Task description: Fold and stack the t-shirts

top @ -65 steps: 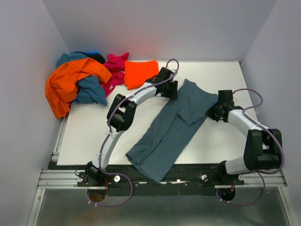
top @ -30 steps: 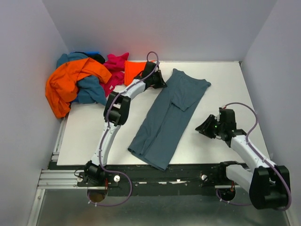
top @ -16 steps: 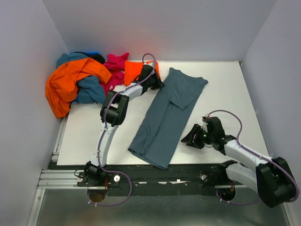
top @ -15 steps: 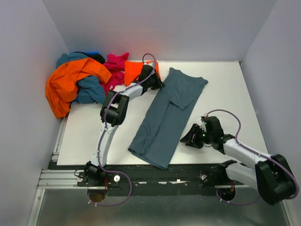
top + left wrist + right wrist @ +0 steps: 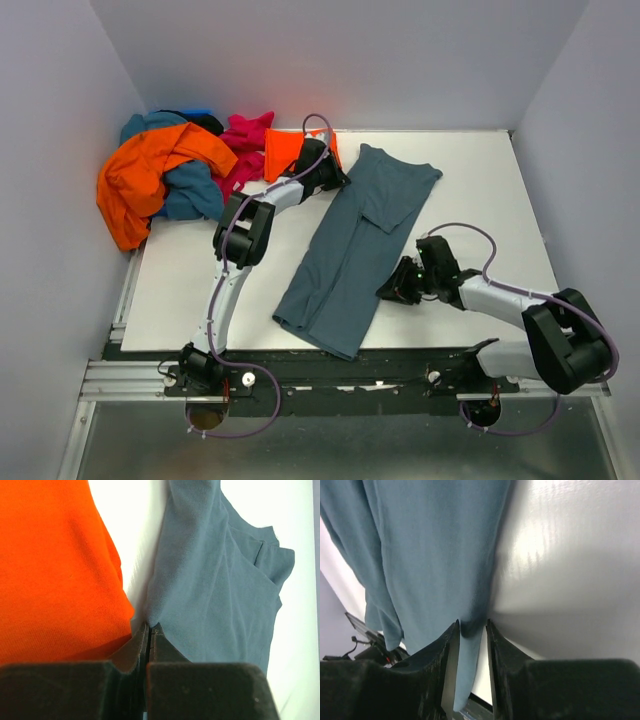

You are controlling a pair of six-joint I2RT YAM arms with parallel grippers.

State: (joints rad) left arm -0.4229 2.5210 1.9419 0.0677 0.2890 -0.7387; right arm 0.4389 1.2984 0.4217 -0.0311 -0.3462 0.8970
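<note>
A slate blue-grey t-shirt (image 5: 350, 250), folded lengthwise, lies slantwise across the table's middle. My left gripper (image 5: 338, 178) is shut on its far left corner, the cloth (image 5: 215, 590) puckering into the closed jaws of that gripper (image 5: 150, 626). A folded orange-red t-shirt (image 5: 285, 150) lies just beside it and fills the left of the left wrist view (image 5: 50, 570). My right gripper (image 5: 388, 290) sits low at the shirt's right edge, open. The cloth edge (image 5: 430, 545) lies between the fingers of that gripper (image 5: 470, 627) without filling the gap.
A loose heap at the back left holds an orange shirt (image 5: 145, 175), a teal one (image 5: 195, 190), a magenta one (image 5: 240, 150) and a bit of blue (image 5: 200, 112). Grey walls close in left, back and right. The shirt's near end overhangs the black front rail (image 5: 400, 370).
The left gripper dragged the blue-grey shirt toward the back left, then held still. The right arm swung down and left from the right side to the shirt's right edge.
</note>
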